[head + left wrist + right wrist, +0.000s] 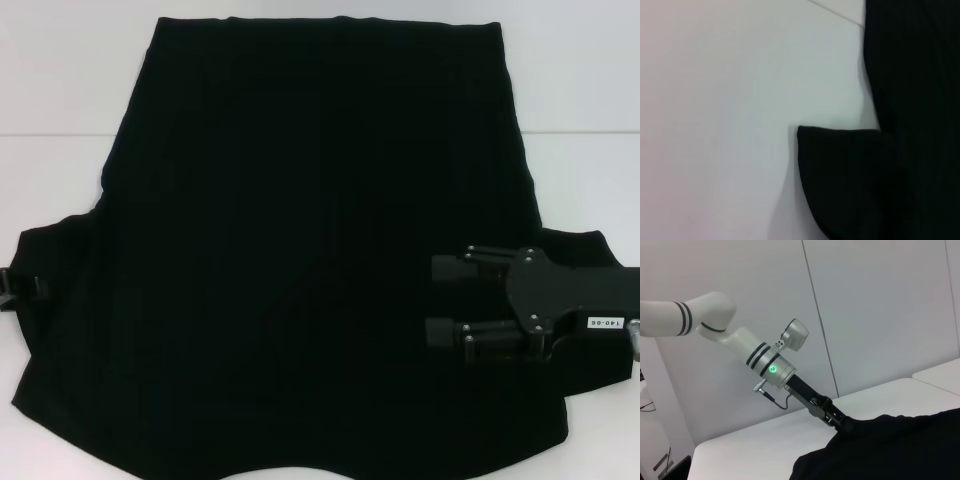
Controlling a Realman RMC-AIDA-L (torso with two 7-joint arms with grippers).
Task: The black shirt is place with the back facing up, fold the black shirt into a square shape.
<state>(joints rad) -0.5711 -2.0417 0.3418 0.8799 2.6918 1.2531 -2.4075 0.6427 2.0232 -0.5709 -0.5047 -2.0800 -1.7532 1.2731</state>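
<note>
The right gripper (pixel 446 300), hard black with two stubby parallel fingers, reaches in from the robot's right in the head view and hovers over or rests on the right part of the cloth, its fingers spread apart with bare cloth showing between them and nothing held; a small white label on its wrist reads "140-06". It lies over the plain matte black short-sleeved soft cloth shirt (pixel 300 250), which is spread flat and fills most of the head view, its straight edge at the far side, its sleeves sticking out left and right near the robot, and the right sleeve just behind the right gripper's body. The left gripper (pixel 22 287) shows in the head view only as a small black part at the tip of the left sleeve, at the picture's edge; the right wrist view shows it (pixel 840 421) from farther off, at the end of a white and silver arm (pixel 735 337) with a green light on its wrist, its tip meeting the edge of the shirt (pixel 890 450), though whether its fingers are spread or pinching the cloth I cannot tell. The left wrist view shows neither gripper, only the rounded sleeve end and part of the body of the shirt (pixel 855 180) lying flat on the smooth white table (pixel 730 125), which also borders the cloth in the head view (pixel 60 170).
</note>
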